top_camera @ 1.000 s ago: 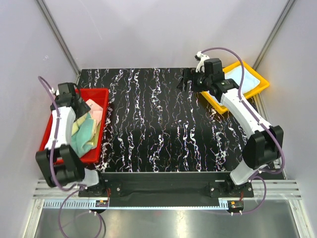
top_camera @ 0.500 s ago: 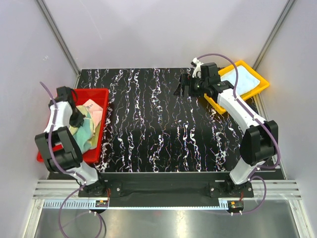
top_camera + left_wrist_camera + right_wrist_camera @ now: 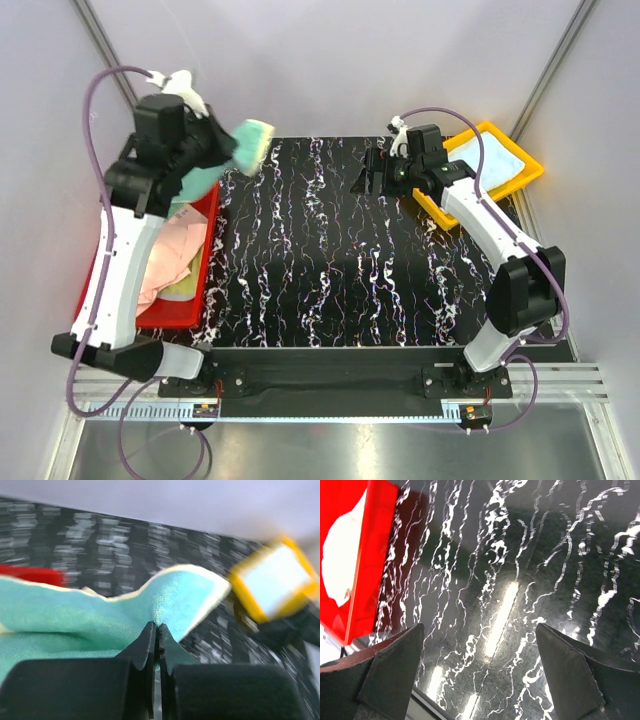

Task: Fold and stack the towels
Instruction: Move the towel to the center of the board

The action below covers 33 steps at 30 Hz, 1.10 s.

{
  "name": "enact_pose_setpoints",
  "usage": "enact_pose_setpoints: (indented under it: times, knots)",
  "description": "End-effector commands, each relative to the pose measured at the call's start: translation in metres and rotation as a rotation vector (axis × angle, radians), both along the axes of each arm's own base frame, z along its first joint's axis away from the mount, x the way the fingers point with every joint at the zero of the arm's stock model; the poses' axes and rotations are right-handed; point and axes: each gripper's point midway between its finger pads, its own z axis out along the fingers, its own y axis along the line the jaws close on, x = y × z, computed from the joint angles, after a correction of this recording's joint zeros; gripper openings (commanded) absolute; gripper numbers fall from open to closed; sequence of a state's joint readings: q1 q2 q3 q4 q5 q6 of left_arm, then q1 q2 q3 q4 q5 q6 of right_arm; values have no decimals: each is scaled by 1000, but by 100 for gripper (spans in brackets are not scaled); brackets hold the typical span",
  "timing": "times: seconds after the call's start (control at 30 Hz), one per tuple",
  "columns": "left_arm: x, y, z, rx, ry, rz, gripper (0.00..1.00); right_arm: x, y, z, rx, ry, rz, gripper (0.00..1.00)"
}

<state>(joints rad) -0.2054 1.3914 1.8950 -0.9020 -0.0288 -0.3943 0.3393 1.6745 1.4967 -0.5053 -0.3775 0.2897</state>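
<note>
Aloft | left fingers [image 3: 156, 630] pinched shut on teal towel [image 3: 165, 597] | right fingers [image 3: 368, 175] spread wide, empty, above marbled surface [image 3: 320, 260]

The top camera looks down from behind over the whole table [image 3: 320, 250], while both close wrist cameras face across it, the right one catching the red tray [image 3: 372, 540].

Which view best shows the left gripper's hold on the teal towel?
The left wrist view: the left gripper is shut on a fold of the teal towel, seen close up. The top external view shows the towel held up near the red tray, the pinch hidden. The right wrist view misses it.
</note>
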Motion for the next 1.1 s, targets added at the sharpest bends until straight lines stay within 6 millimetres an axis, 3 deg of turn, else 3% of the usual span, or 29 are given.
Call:
enact_pose_setpoints:
  times: [0.0, 0.03, 0.1, 0.13, 0.17, 0.23, 0.27, 0.3, 0.33, 0.37, 0.5, 0.63, 0.67, 0.7, 0.73, 0.77, 0.8, 0.83, 0.87, 0.9, 0.97, 1.0, 1.03, 1.07]
  knots:
    - [-32, -78, 4, -148, -11, -299, 0, 0, -9, 51, 23, -88, -76, 100]
    - [-42, -102, -14, -185, -4, -371, 0, -3, -16, 50, 2, -84, -105, 100]
    - [-65, -130, -32, -273, 35, -475, 1, -6, -24, 44, -37, -67, -130, 100]
    - [-66, -138, -40, -298, 35, -488, 2, -11, -34, 32, -95, -40, -148, 100]
    - [-72, -145, -91, -297, 138, -488, 2, -14, -40, 24, -131, -20, -156, 100]
    - [-89, -170, -113, -365, 167, -558, 2, -24, -58, -3, -231, 29, -180, 100]
    - [-101, -178, -158, -384, 270, -557, 1, -27, -63, -11, -257, 42, -190, 100]
    - [-120, -198, -172, -398, 304, -625, 1, -29, -67, -18, -277, 53, -196, 100]
    - [-124, -212, -178, -420, 288, -655, 0, -33, -71, -31, -301, 71, -192, 100]
    - [-135, -220, -199, -432, 331, -655, 0, -35, -70, -37, -307, 82, -183, 100]
    - [-171, -280, -224, -443, 363, -788, 0, -35, -64, -47, -288, 112, -159, 100]
    - [-168, -300, -235, -423, 392, -787, 14, -29, -50, -46, -261, 115, -83, 99]
    - [-166, -299, -236, -411, 391, -779, 19, -27, -45, -44, -247, 112, -64, 97]
    - [-159, -295, -231, -393, 364, -750, 30, -24, -39, -50, -236, 130, -42, 95]
    - [-158, -286, -237, -345, 384, -712, 34, -17, -30, -43, -189, 119, -28, 93]
    - [-149, -281, -225, -306, 344, -692, 40, -13, -24, -43, -167, 121, -22, 86]
    - [-129, -263, -218, -266, 301, -589, 44, -10, -14, -45, -150, 125, -6, 83]
    - [-126, -240, -229, -191, 353, -513, 47, 0, -3, -49, -135, 129, 2, 78]
    - [-113, -225, -219, -161, 335, -456, 48, 3, 6, -52, -132, 126, 16, 74]
    - [-91, -193, -217, -134, 323, -339, 48, 5, 22, -68, -145, 149, 43, 72]
    - [-84, -146, -231, -70, 396, -216, 49, 14, 49, -62, -131, 114, 78, 68]
    - [-71, -111, -231, -77, 398, -113, 50, 18, 60, -78, -142, 133, 97, 66]
    - [-71, -90, -239, -72, 425, -62, 50, 20, 83, -71, -139, 95, 131, 65]
    - [-70, -74, -240, -84, 427, -28, 52, 22, 93, -74, -142, 89, 146, 65]
